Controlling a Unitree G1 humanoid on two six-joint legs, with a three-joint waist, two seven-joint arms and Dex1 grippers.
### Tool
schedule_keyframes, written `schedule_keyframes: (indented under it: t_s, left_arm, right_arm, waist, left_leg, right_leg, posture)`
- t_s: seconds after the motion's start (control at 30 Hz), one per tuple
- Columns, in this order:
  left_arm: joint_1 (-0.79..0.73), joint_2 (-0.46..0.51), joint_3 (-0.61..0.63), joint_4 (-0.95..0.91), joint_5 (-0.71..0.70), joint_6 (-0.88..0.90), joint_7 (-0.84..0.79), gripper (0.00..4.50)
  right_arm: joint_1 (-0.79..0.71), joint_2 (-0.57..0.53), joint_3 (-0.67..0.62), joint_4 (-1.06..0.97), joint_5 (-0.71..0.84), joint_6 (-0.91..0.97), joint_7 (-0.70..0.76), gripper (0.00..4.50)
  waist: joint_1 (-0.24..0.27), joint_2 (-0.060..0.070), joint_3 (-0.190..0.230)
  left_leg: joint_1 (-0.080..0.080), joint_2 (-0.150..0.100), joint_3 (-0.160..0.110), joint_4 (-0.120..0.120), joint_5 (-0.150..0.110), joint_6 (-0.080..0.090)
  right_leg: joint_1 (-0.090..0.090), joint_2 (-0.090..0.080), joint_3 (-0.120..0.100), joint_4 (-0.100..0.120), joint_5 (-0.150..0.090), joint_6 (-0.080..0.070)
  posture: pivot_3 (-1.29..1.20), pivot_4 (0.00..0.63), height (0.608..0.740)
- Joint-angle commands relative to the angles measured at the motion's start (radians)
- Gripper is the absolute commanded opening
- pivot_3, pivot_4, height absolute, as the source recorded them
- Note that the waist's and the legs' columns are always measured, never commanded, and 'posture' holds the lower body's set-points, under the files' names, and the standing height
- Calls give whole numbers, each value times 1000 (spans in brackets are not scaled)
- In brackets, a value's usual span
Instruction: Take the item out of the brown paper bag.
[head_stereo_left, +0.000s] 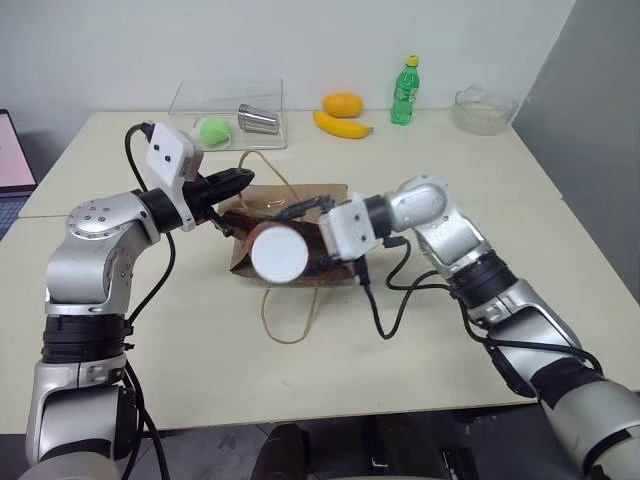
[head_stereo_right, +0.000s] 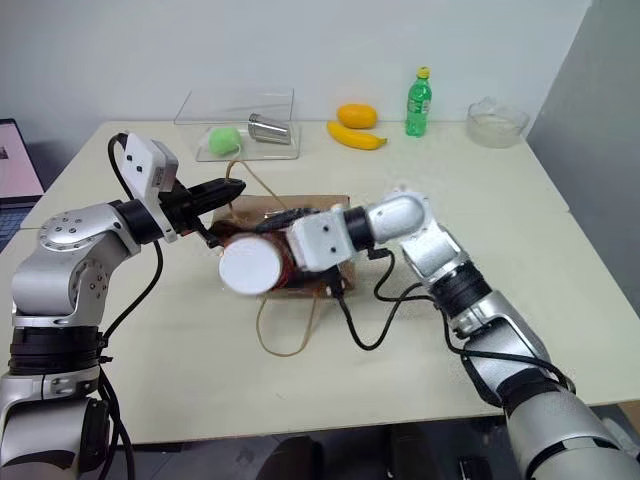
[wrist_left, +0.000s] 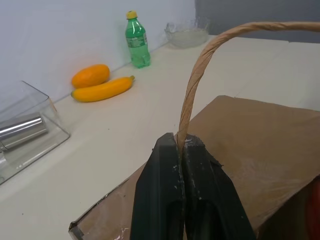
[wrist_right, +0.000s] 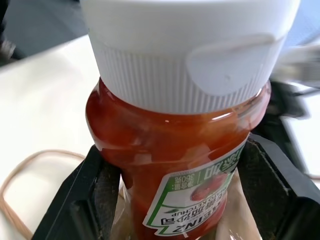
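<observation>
The brown paper bag (head_stereo_left: 318, 196) stands open in the middle of the table, creased, with its mouth up. My left gripper (head_stereo_left: 241, 180) is shut on one tan cord handle (wrist_left: 199, 67), pinching it between its black fingers (wrist_left: 165, 170) just above the bag's edge (wrist_left: 265, 150). My right gripper (wrist_right: 182, 205) is shut on the item, a red sauce bottle (wrist_right: 175, 145) with a wide white cap (head_stereo_left: 279, 254). The bottle hangs just above the bag's mouth, cap pointing toward me. The bag's other handle (head_stereo_left: 290, 318) hangs looped from the front rim.
At the back stand a clear plastic box (head_stereo_left: 272, 98) holding a green ball (head_stereo_left: 214, 131) and a metal cup (head_stereo_left: 258, 119), an orange fruit (head_stereo_left: 342, 104), a banana (head_stereo_left: 342, 125), a green soda bottle (head_stereo_left: 404, 92) and a glass bowl (head_stereo_left: 483, 110). A laptop (head_stereo_left: 12, 150) sits far left.
</observation>
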Motion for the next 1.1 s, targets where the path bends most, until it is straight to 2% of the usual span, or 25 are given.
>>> schedule_keyframes:
  t_s: [0.03,0.3,0.4,0.53,0.7,0.9,1.0,1.1]
  left_arm:
    - [-18,3,13,-14,-4,-3,4,0]
    - [-8,3,20,-25,-8,2,6,0]
    - [-2,4,23,-29,-10,3,7,0]
    - [0,2,24,-32,-11,5,8,0]
    - [0,-6,23,-39,-12,10,15,0]
    - [13,-6,34,-57,-21,19,25,0]
    - [18,-4,39,-66,-26,27,30,0]
    - [24,-2,43,-72,-27,32,33,0]
  right_arm:
    - [-14,-31,-132,-118,120,182,-37,3012]
    - [-13,-164,-337,-212,194,407,-125,3012]
    - [5,-262,-343,-162,84,333,-132,3011]
    - [32,-386,-226,52,-221,53,-194,3011]
    - [-7,-443,-49,364,-561,-247,-373,3010]
    - [-65,-443,125,587,-841,-449,-564,3010]
    - [-81,-430,153,652,-880,-490,-595,3010]
    - [-91,-413,148,690,-869,-500,-593,4099]
  waist:
    - [0,0,0]
    - [5,0,0]
    - [8,0,0]
    - [7,0,0]
    - [0,-1,1]
    - [-8,1,4]
    - [-8,1,4]
    - [-6,1,4]
  left_leg:
    - [0,0,0,0,0,0]
    - [0,-1,0,0,0,0]
    - [-1,-1,0,0,0,0]
    - [0,-3,1,0,0,0]
    - [0,-2,8,0,0,0]
    - [-1,-1,9,-1,2,-3]
    - [-1,-1,9,-1,2,-3]
    - [-1,-1,9,0,1,-3]
  right_leg:
    - [0,0,0,0,0,0]
    - [0,0,0,-1,0,0]
    - [0,0,0,-1,0,0]
    - [1,1,0,-2,-1,3]
    - [0,2,2,-2,-3,5]
    - [-2,2,5,-1,0,0]
    - [-2,2,5,-2,0,1]
    - [-1,2,4,-2,0,1]
  posture:
    - [0,150,740]
    - [0,150,740]
    - [0,150,740]
    - [0,150,740]
    - [0,150,740]
    - [0,150,740]
    - [0,150,740]
    - [0,150,740]
